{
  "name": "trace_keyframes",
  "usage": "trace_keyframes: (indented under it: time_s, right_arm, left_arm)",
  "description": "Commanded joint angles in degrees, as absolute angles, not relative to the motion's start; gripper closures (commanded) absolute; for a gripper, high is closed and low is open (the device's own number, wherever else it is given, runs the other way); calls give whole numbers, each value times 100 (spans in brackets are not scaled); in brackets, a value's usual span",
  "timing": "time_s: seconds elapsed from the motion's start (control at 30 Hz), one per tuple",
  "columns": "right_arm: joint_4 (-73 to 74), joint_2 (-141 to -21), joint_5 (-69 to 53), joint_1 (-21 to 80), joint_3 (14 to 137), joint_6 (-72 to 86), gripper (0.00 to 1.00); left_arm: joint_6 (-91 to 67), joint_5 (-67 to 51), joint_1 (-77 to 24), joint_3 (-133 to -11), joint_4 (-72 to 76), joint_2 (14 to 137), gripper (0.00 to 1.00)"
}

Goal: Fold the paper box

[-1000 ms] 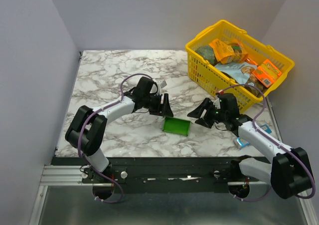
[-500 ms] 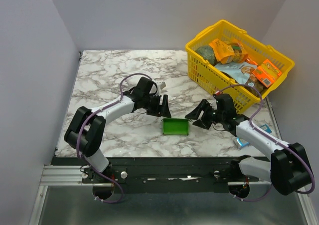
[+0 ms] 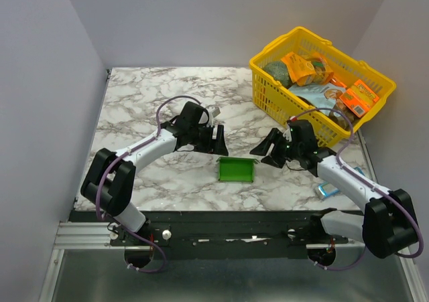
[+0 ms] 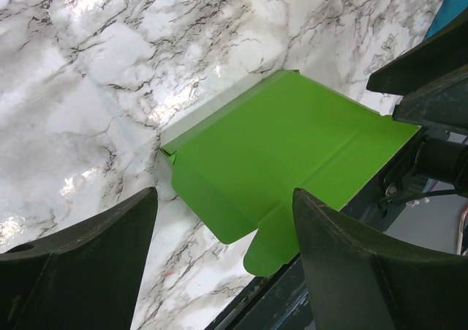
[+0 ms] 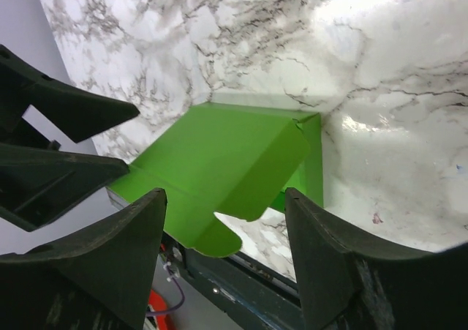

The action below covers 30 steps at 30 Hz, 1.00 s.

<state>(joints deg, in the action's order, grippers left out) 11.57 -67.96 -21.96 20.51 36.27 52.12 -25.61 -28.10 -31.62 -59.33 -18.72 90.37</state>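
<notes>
I see my left claw [image 3: 216, 140] spread wide and holding nothing, hovering just behind the paper box's [image 3: 236, 170] far left corner without touching it. My right claw [image 3: 267, 151] is also spread wide and empty, just off the box's far right corner. The green box lies between the two claws on the marble table [image 3: 147, 94], close to the near edge. From the left wrist camera the box [image 4: 278, 154] shows a rounded flap sticking out towards the table edge. The right wrist camera shows a different flap on the box [image 5: 219, 165].
</notes>
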Motion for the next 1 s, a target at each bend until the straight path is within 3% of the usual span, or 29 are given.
trace_keyframes:
  time_s: [0.0, 0.33, 0.97]
  right_arm:
    - [1135, -6978, -2161, 2013, 3753, 5080, 29]
    - [659, -7163, -2434, 2180, 3463, 5291, 37]
    - [466, -7251, -2461, 2707, 3129, 5844, 37]
  left_arm:
    - [-2680, -2935, -3146, -5810, -1881, 8912, 20]
    - [-3006, -3111, -3138, -5563, -1591, 8868, 30]
    - [-3524, -3296, -3261, -5186, -968, 8789, 33]
